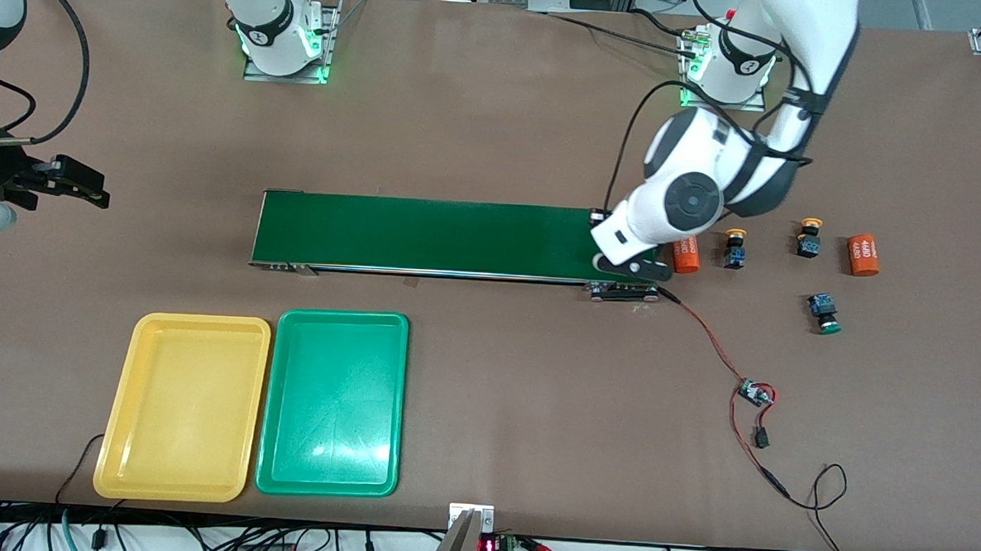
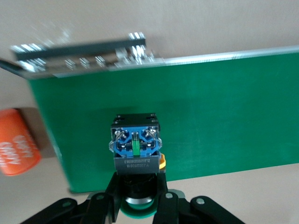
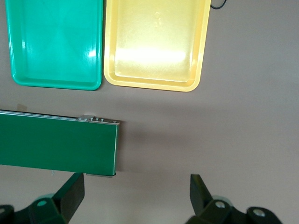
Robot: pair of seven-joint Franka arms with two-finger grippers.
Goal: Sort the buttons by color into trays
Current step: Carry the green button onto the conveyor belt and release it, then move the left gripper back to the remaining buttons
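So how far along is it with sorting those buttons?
Barely begun: the yellow tray and green tray hold nothing. In hand: the left hand is shut on a green-capped button over the conveyor belt's end. Left: two yellow-capped buttons and a green-capped one on the table. The right hand waits open.

Brown table point(image 1: 497, 127); cables point(image 1: 198, 536) along near edge.
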